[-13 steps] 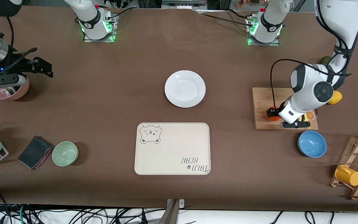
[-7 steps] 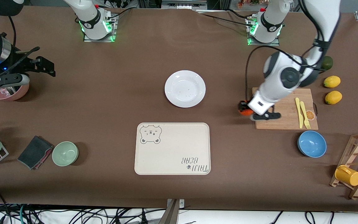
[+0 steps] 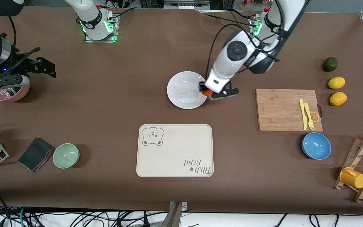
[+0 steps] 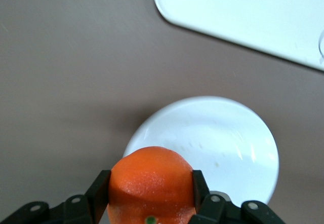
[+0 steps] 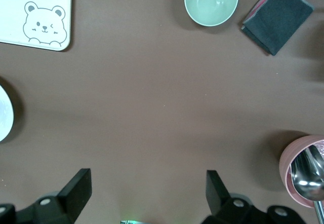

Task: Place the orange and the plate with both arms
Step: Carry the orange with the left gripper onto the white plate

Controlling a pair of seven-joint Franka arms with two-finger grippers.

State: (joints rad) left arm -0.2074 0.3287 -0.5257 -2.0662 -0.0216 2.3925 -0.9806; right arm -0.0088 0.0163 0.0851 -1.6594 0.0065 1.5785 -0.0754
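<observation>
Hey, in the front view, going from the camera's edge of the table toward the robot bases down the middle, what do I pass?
Bear-printed tray → plate, with the left pincer holding the orange over its rim.

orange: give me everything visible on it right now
The orange is small, round, bright orange-red with finely pitted, slightly glossy skin. It is off the table, clamped on both sides by the left gripper with its black jaws shut on it, over the edge of the white plate. It looks whole and undamaged; its underside is hidden.
</observation>
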